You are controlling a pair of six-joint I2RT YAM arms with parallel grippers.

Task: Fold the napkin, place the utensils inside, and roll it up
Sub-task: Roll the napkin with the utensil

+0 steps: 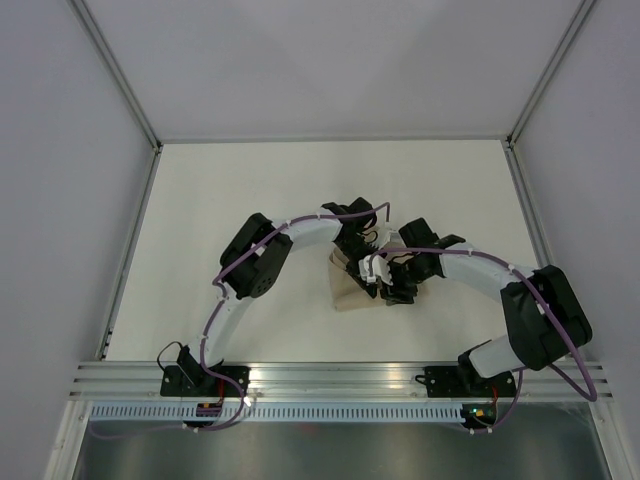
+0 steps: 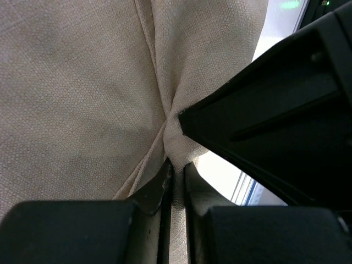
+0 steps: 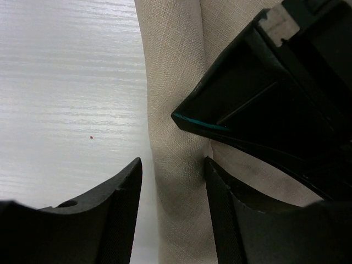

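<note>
Jaws of the left gripper (image 2: pixel 175 175) clench a fold of the napkin (image 2: pixel 77 82); those of the right gripper (image 3: pixel 173 165) stand parted, straddling its ridge.

The white tabletop (image 1: pixel 240 190) is matte and shows a faint grain up close. Pale walls (image 1: pixel 60 200) close it in, and a metal rail (image 1: pixel 330 378) runs along its near edge. One thing lies on it: the beige napkin (image 1: pixel 350 298), bunched in folds, just right of the middle.
</note>
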